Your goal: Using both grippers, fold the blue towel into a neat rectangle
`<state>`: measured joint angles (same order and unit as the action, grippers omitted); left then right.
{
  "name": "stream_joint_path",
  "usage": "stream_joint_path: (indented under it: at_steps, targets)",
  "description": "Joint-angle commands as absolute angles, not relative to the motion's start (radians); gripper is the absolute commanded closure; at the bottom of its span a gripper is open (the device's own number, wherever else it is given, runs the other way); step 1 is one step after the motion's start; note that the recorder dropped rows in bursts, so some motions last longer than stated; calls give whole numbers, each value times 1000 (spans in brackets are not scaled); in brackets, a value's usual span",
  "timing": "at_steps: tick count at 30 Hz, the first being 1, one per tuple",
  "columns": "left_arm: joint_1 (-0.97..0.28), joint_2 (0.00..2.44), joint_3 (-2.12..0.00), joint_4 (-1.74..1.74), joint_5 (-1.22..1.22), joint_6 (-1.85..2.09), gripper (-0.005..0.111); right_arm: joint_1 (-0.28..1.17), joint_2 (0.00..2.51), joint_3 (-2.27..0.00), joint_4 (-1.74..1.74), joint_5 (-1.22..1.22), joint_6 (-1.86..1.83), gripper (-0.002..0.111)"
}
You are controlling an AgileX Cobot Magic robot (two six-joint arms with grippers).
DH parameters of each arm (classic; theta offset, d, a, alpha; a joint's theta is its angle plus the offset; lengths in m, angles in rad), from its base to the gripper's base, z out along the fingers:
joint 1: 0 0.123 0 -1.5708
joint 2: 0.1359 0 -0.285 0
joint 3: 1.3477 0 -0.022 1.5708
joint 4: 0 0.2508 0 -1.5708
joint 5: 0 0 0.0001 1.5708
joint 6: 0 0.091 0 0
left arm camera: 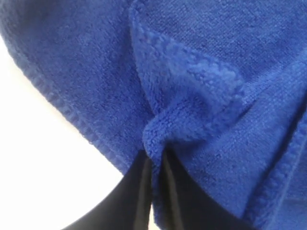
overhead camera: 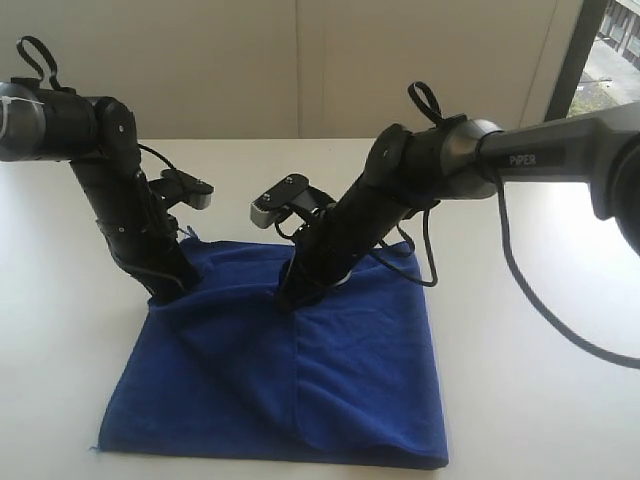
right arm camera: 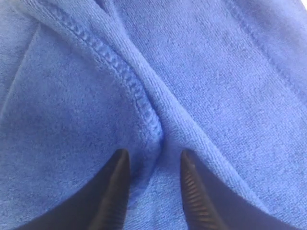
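The towel (overhead camera: 350, 370) lies on the table (overhead camera: 60, 300). The left gripper (left arm camera: 156, 167) pinches its 10 o'clock corner; the right gripper (right arm camera: 153, 155), jaws open, straddles a fold in the towel's middle. We close it before moving it low toward the left gripper.

One blue towel (overhead camera: 340, 380), one white counter (overhead camera: 480, 400), two black robot arms (overhead camera: 130, 215) (overhead camera: 362, 218), each with one pair of jaws and one wrist camera (overhead camera: 188, 190) (overhead camera: 280, 205).
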<state>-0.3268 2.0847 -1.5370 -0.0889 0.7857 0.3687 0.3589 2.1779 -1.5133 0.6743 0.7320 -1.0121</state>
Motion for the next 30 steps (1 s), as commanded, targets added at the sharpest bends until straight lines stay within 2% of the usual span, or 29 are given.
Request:
stream_joint_path:
  at_steps: [1,5,12,17,30]
  targets:
    - [-330,2083,-1531,-95,794,357,92,360,2179,-1510,680,709,-1011,74]
    - [-330,2083,-1531,-95,782,359,92,360,2179,-1510,680,731,-1011,79]
    - [-330,2083,-1531,-95,778,359,92,361,2173,-1510,752,815,-1056,108]
    - [-330,2083,-1531,-95,775,359,92,389,2156,-1510,782,861,-1077,108]
    - [-290,2083,-1531,-88,772,353,92,578,2148,-1510,854,915,-1089,108]
